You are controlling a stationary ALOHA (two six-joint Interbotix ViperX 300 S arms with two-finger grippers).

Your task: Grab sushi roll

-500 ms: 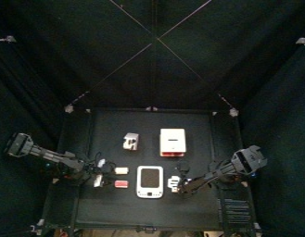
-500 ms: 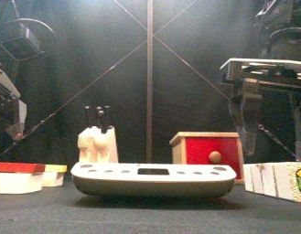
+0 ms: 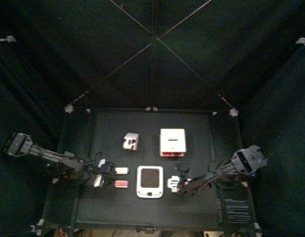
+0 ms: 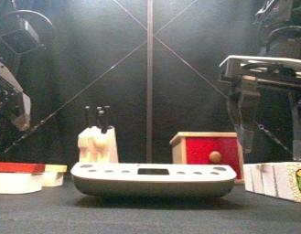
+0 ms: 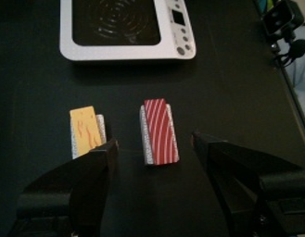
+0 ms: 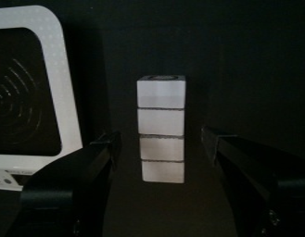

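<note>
The sushi roll (image 6: pixel 161 130) is a white block of several segments lying next to the white toy stove. In the front view it (image 4: pixel 282 179) shows a green centre at the far right. My right gripper (image 6: pixel 167 171) is open, low over the table, with the roll straight ahead between its jaws; in the top view it (image 3: pixel 188 184) is just right of the roll (image 3: pixel 176 183). My left gripper (image 5: pixel 161 167) is open above a red-striped sushi piece (image 5: pixel 158 132), with an orange-topped piece (image 5: pixel 86 132) beside it.
The toy stove lies at front centre. A red and white box (image 3: pixel 174 141) stands behind it. A small white holder with dark prongs (image 4: pixel 98 143) stands at the back left. The red piece (image 3: pixel 121 183) and the orange piece (image 3: pixel 120 170) lie left of the toy stove.
The left arm has shifted slightly in the front view. The right arm and the objects stand as before.
</note>
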